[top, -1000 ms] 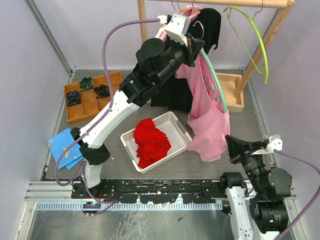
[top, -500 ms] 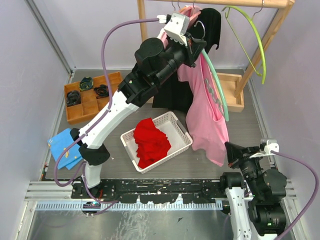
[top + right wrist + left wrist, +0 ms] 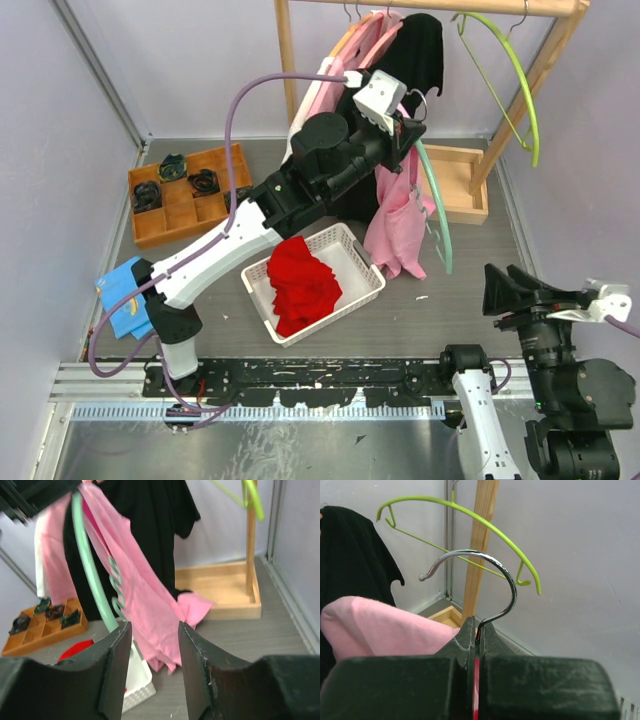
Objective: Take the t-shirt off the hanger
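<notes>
Overhead, the left end effector (image 3: 408,128) was raised just below the wooden rail (image 3: 430,6), its fingers pressed together on the neck of the mint-green hanger (image 3: 438,215). In the left wrist view they were clamped right at the base of the metal hook (image 3: 510,587), which curved up in open air, touching nothing. The pink t-shirt (image 3: 400,225) hung bunched from that hanger, draped over the shoulder nearer the arm. Its loose lower end dangled just beside the far right corner of the white basket (image 3: 262,268); whether the hem touched the counter (image 3: 450,300) could not be told. The right wrist view showed the pink fabric running in a slanting band across the hanger's green arc and trailing low. The right end effector (image 3: 503,292) was raised over the right side of the counter, well apart from the shirt, with its fingers spread and nothing between them. A red cloth (image 3: 300,280) lay in the basket. A black garment (image 3: 420,45) and an empty lime-green hanger (image 3: 515,80) hung on the rail, and a wooden tray (image 3: 180,205) sat at the far left.
</notes>
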